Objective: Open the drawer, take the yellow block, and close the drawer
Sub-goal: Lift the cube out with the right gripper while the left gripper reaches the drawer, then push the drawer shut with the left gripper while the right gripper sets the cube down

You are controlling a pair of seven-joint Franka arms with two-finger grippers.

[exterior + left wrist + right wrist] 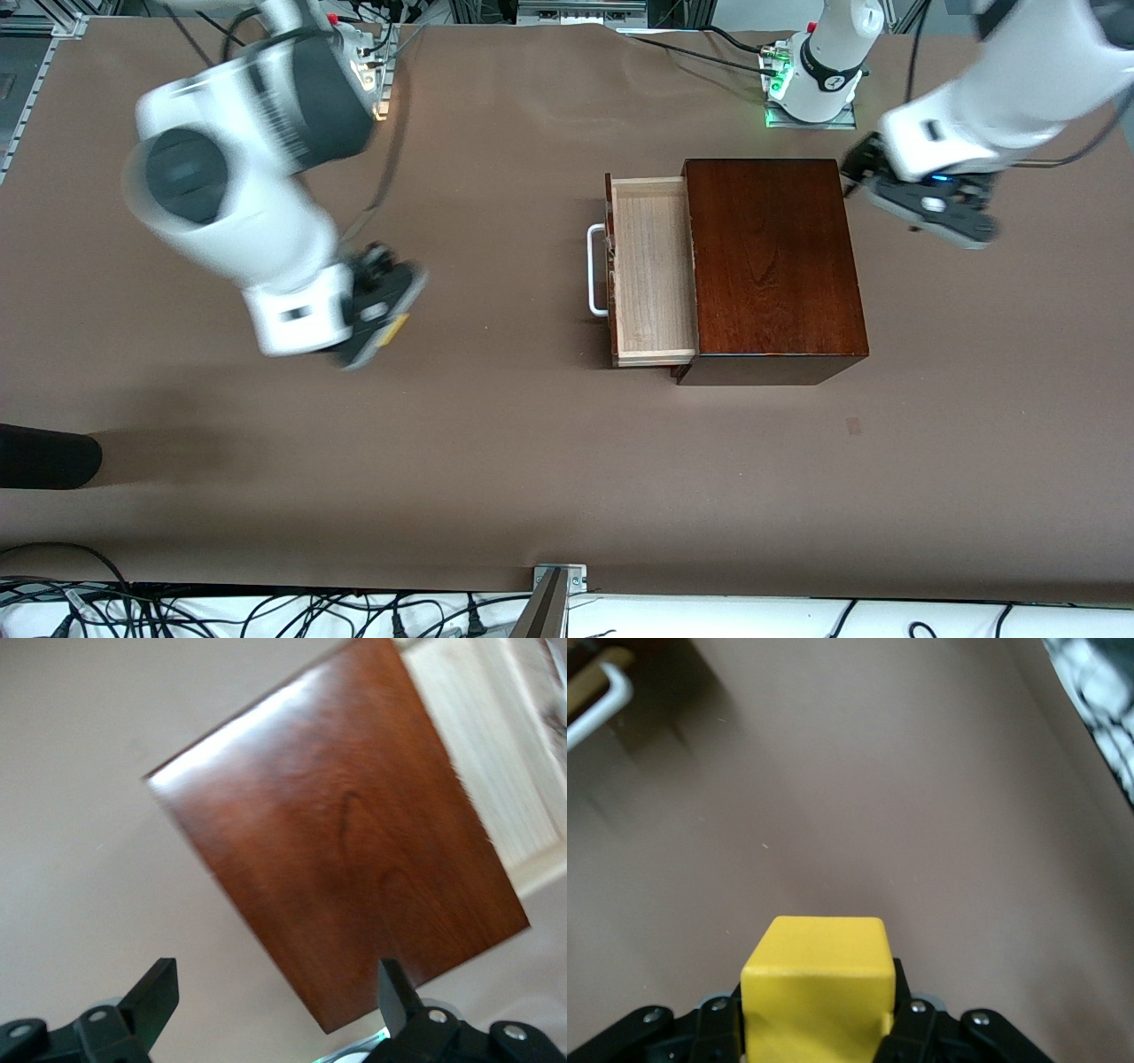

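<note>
The drawer (651, 266) stands pulled out of the dark mahogany box (775, 266), its pale tray empty and its white handle (595, 270) facing the right arm's end. My right gripper (381, 310) is up over bare table toward the right arm's end, well away from the handle, and is shut on the yellow block (396, 326). The right wrist view shows the block (815, 992) clamped between the fingers, with the handle (602, 700) at a corner. My left gripper (921, 208) is open and empty over the table beside the box (354, 859); the tray (496, 762) shows past it.
A black rounded object (44, 456) lies at the table's edge at the right arm's end, nearer to the front camera. Cables and a metal mount (558, 585) run along the near edge. The left arm's base (819, 80) stands close to the box.
</note>
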